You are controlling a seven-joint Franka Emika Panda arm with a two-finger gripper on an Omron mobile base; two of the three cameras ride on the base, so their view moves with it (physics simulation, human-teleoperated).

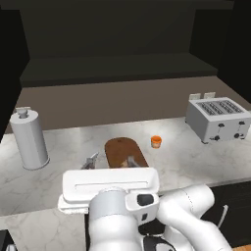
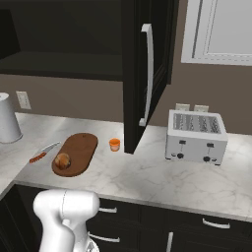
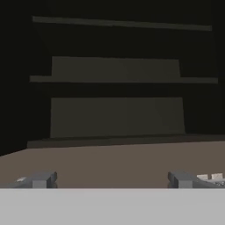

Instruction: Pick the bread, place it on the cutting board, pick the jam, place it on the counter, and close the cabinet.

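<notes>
The bread [image 2: 62, 160] rests on the near end of the dark wooden cutting board [image 2: 81, 147] [image 1: 120, 147]. The small orange jam [image 2: 114, 144] [image 1: 156, 141] stands on the marble counter [image 2: 147, 172], just right of the board. Above, the black cabinet [image 2: 147, 74] has its door swung out over the counter, and bare shelves [image 3: 116, 79] show inside. My gripper [image 1: 111, 162] [image 3: 112, 180] is open with nothing between its fingers. It hovers short of the near end of the board, pointing level at the cabinet shelves. In the left base view my hand covers most of the bread.
A silver toaster [image 2: 196, 135] [image 1: 218, 119] sits at the right of the counter. A white canister [image 1: 29, 139] stands at the left. An orange-handled knife [image 2: 42, 153] lies left of the board. The open door edge hangs just right of the jam.
</notes>
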